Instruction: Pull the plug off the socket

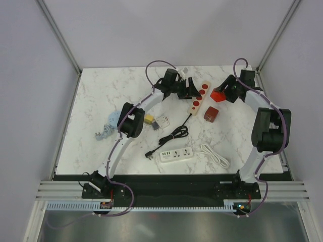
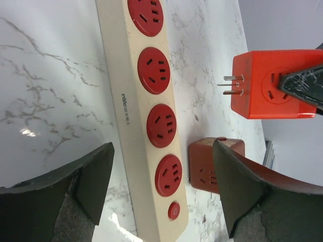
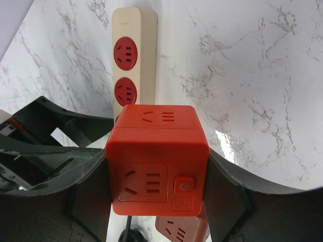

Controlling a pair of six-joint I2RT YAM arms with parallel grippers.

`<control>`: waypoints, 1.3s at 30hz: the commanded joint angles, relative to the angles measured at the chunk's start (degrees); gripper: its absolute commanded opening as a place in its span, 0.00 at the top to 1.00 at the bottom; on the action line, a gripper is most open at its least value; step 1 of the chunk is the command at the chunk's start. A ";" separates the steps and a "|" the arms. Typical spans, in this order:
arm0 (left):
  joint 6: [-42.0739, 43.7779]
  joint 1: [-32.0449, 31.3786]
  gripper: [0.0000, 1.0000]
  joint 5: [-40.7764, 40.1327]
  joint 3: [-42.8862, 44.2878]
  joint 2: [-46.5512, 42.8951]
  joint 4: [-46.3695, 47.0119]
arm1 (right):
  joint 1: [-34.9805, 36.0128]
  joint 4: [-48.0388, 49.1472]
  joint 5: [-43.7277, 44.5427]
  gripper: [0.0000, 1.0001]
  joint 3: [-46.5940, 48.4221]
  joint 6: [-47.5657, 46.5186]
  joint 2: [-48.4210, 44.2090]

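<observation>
The right jaws are clenched on the red plug [image 3: 157, 159] and hold it in the air beside the strip [image 2: 151, 116]. Its prongs [image 2: 233, 84] are bare and clear of every socket, so the pull looks done. The left jaws are released, spread either side of the strip's switch end, no longer steadying it on the tabletop [image 1: 101, 96].

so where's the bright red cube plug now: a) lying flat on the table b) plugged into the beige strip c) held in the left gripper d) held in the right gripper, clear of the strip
D: the right gripper is shut on the bright red cube plug, and the left wrist view shows its prongs bare, apart from the beige strip.
</observation>
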 commanded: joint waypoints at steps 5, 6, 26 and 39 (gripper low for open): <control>12.15 0.48 0.10 -1.08 -9.48 -15.91 0.09 | 0.07 4.64 -1.75 0.76 -1.45 -0.13 1.41; 12.94 0.48 0.10 -1.69 -12.10 -17.07 0.70 | 0.16 4.73 -1.75 0.74 -1.28 -0.30 1.67; 15.50 0.48 0.10 -0.74 -22.84 -25.25 7.12 | -0.28 -1.94 8.35 0.03 1.44 -5.57 2.82; 9.89 0.39 0.10 -5.30 -50.87 -47.28 17.92 | 2.34 -17.42 28.92 0.02 5.06 -9.88 -8.77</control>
